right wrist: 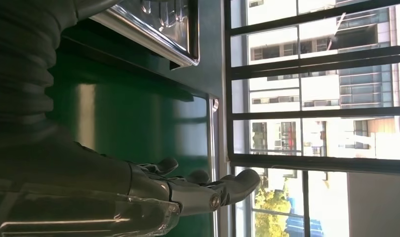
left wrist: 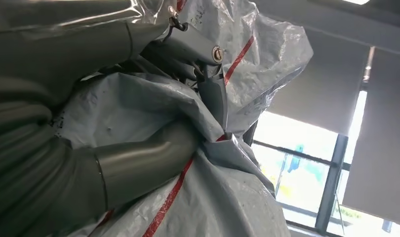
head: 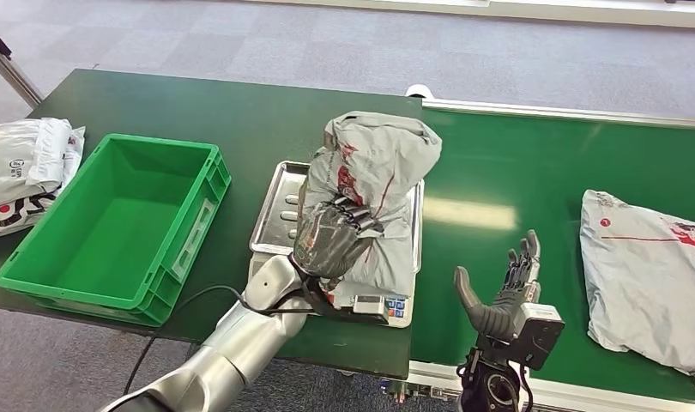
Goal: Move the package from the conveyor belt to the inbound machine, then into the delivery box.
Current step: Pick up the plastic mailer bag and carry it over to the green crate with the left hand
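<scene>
A grey plastic package point(head: 374, 184) with red print is held up above the steel tray of the inbound machine point(head: 275, 209), a weighing scale on the table. My left hand point(head: 331, 236) grips the package's near end; in the left wrist view its thumb and fingers point(left wrist: 139, 163) dig into the crumpled grey film point(left wrist: 222, 197). My right hand point(head: 503, 292) is raised over the green conveyor belt point(head: 498, 172), fingers spread and holding nothing, as the right wrist view also shows point(right wrist: 188, 190). The green delivery box point(head: 117, 223) stands empty to the left of the scale.
A second grey package point(head: 649, 275) lies on the belt at the far right. More grey packages point(head: 22, 167) are piled at the table's left edge. The scale's display panel point(head: 378, 307) faces the table's near edge.
</scene>
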`<state>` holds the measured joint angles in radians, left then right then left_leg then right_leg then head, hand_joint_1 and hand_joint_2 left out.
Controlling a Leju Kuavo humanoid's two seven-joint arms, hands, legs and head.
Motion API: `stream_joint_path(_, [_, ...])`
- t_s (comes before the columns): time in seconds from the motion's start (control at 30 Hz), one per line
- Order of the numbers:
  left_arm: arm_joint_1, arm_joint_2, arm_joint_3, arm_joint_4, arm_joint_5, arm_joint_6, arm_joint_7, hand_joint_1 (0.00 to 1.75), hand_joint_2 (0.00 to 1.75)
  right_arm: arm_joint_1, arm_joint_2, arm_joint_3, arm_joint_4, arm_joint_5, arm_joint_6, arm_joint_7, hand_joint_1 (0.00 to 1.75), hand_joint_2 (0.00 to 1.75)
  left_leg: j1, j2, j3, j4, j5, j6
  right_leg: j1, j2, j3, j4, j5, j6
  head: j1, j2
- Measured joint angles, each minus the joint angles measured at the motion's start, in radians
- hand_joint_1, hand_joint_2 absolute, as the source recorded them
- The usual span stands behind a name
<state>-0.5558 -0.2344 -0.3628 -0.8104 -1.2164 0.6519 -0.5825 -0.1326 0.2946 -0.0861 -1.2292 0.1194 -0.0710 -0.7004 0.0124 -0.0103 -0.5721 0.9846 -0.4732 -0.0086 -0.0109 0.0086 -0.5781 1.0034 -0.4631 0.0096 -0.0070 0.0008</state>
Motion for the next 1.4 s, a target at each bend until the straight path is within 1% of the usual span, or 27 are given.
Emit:
stream_joint_path(0.07, [0.025, 0.0, 0.013, -0.054, -0.044, 0.0, 0.005, 1.75, 1.75, 0.002, 0.0, -0.004, -0.005, -0.001, 0.0, 0.0, 0.0, 1.75, 0.0, 0.0, 0.0, 0.0, 0.0, 0.0, 0.0, 0.0, 0.0, 0.0, 0.0, 0.0, 0.0, 0.0])
stream_joint_path(0.17, [0.044, 0.0, 0.026, -0.104, -0.052, 0.0, 0.008, 1.75, 1.75, 0.002, 0.0, -0.007, -0.008, -0.001, 0.0, 0.0, 0.0, 1.75, 0.0, 0.0, 0.0, 0.0, 0.0, 0.0, 0.0, 0.0, 0.0, 0.0, 0.0, 0.0, 0.0, 0.0])
stream_joint_path(0.4, [0.07, 0.0, 0.04, -0.167, -0.059, 0.0, 0.009, 1.75, 1.75, 0.004, 0.0, -0.011, -0.012, -0.001, 0.0, 0.0, 0.0, 1.75, 0.0, 0.0, 0.0, 0.0, 0.0, 0.0, 0.0, 0.0, 0.0, 0.0, 0.0, 0.0, 0.0, 0.0])
stream_joint_path(0.5, [0.085, 0.0, 0.056, -0.198, -0.133, 0.0, 0.033, 1.75, 1.75, 0.007, 0.0, -0.013, -0.019, -0.001, 0.0, 0.0, 0.0, 1.75, 0.0, 0.0, 0.0, 0.0, 0.0, 0.0, 0.0, 0.0, 0.0, 0.0, 0.0, 0.0, 0.0, 0.0])
stream_joint_path(0.53, [0.092, 0.002, 0.065, -0.213, -0.169, 0.0, 0.052, 1.75, 1.75, 0.01, 0.0, -0.014, -0.023, 0.0, 0.001, 0.0, 0.0, 1.75, 0.0, 0.0, 0.0, 0.0, 0.0, 0.0, 0.0, 0.0, 0.0, 0.0, 0.0, 0.0, 0.0, 0.0])
stream_joint_path(0.6, [0.101, 0.01, 0.087, -0.242, -0.239, 0.0, 0.119, 1.75, 1.75, 0.016, 0.0, -0.018, -0.035, 0.003, 0.005, 0.0, 0.0, 1.75, 0.0, 0.0, 0.0, 0.0, 0.0, 0.0, 0.0, 0.0, 0.0, 0.0, 0.0, 0.0, 0.0, 0.0])
stream_joint_path(0.67, [0.103, 0.035, 0.115, -0.265, -0.29, 0.0, 0.223, 1.75, 1.75, 0.024, 0.001, -0.025, -0.048, 0.007, 0.01, 0.0, 0.0, 1.75, 0.0, 0.0, 0.0, 0.0, 0.0, 0.0, 0.0, 0.0, 0.0, 0.0, 0.0, 0.0, 0.0, 0.0])
stream_joint_path(0.7, [0.102, 0.055, 0.134, -0.274, -0.304, 0.0, 0.274, 1.75, 1.75, 0.029, 0.001, -0.029, -0.055, 0.008, 0.011, 0.0, 0.0, 1.75, 0.001, 0.001, 0.0, 0.0, 0.0, 0.0, 0.001, 0.001, 0.0, 0.0, 0.0, 0.0, 0.0, 0.0])
stream_joint_path(0.77, [0.097, 0.099, 0.196, -0.29, -0.294, 0.0, 0.341, 1.75, 1.75, 0.041, 0.002, -0.039, -0.068, 0.009, 0.012, 0.0, 0.0, 1.75, 0.002, 0.001, 0.0, -0.001, 0.0, 0.0, 0.002, 0.001, 0.0, 0.0, 0.0, 0.0, 0.0, 0.0])
stream_joint_path(0.8, [0.093, 0.121, 0.234, -0.295, -0.273, 0.0, 0.348, 1.75, 1.75, 0.047, 0.002, -0.043, -0.073, 0.009, 0.011, 0.0, 0.0, 1.75, 0.002, 0.001, 0.001, -0.001, 0.0, 0.0, 0.002, 0.002, 0.0, 0.0, 0.0, -0.001, 0.0, 0.0])
stream_joint_path(0.9, [0.067, 0.184, 0.378, -0.283, -0.181, 0.0, 0.321, 1.75, 1.75, 0.062, 0.002, -0.051, -0.088, 0.004, 0.006, 0.0, 0.0, 1.75, 0.004, 0.002, 0.0, -0.001, 0.0, -0.001, 0.004, 0.002, 0.0, 0.001, 0.0, -0.001, 0.0, 0.0])
stream_joint_path(0.93, [0.055, 0.203, 0.434, -0.269, -0.17, 0.0, 0.321, 1.75, 1.75, 0.066, 0.003, -0.053, -0.092, 0.002, 0.003, 0.0, 0.0, 1.75, 0.004, 0.002, 0.0, -0.001, 0.0, -0.001, 0.004, 0.002, -0.001, 0.001, 0.0, -0.001, 0.0, 0.0])
stream_joint_path(1.03, [0.031, 0.247, 0.59, -0.212, -0.189, 0.0, 0.358, 1.75, 1.75, 0.074, 0.007, -0.059, -0.102, 0.001, 0.001, 0.0, 0.0, 1.75, 0.004, 0.005, 0.001, -0.001, 0.0, -0.001, 0.004, 0.004, -0.001, 0.001, 0.0, -0.001, 0.0, 0.0])
stream_joint_path(1.1, [0.022, 0.268, 0.67, -0.173, -0.214, 0.0, 0.39, 1.75, 1.75, 0.078, 0.009, -0.062, -0.108, 0.0, 0.008, 0.0, 0.0, 1.75, 0.004, 0.004, 0.0, -0.001, 0.0, -0.001, 0.004, 0.004, -0.001, 0.001, 0.0, -0.001, 0.0, 0.0])
stream_joint_path(1.17, [0.018, 0.281, 0.727, -0.147, -0.25, 0.0, 0.432, 1.75, 1.75, 0.08, 0.012, -0.065, -0.114, -0.001, 0.018, 0.0, 0.0, 1.75, 0.004, 0.004, 0.0, -0.001, 0.0, -0.001, 0.004, 0.004, -0.001, 0.001, -0.001, -0.002, 0.0, 0.0])
stream_joint_path(1.3, [0.009, 0.295, 0.81, -0.124, -0.287, 0.0, 0.525, 1.75, 1.75, 0.081, 0.02, -0.069, -0.117, 0.004, 0.026, 0.0, 0.0, 1.75, 0.004, 0.005, -0.001, -0.001, 0.0, -0.001, 0.003, 0.004, -0.002, 0.0, 0.0, -0.002, 0.001, 0.0])
stream_joint_path(1.4, [0.003, 0.304, 0.863, -0.123, -0.289, 0.0, 0.556, 1.75, 1.75, 0.081, 0.025, -0.071, -0.117, 0.007, 0.025, 0.0, 0.0, 1.75, 0.004, 0.004, 0.0, -0.001, 0.0, -0.001, 0.003, 0.004, -0.002, 0.0, 0.0, -0.002, 0.0, 0.0])
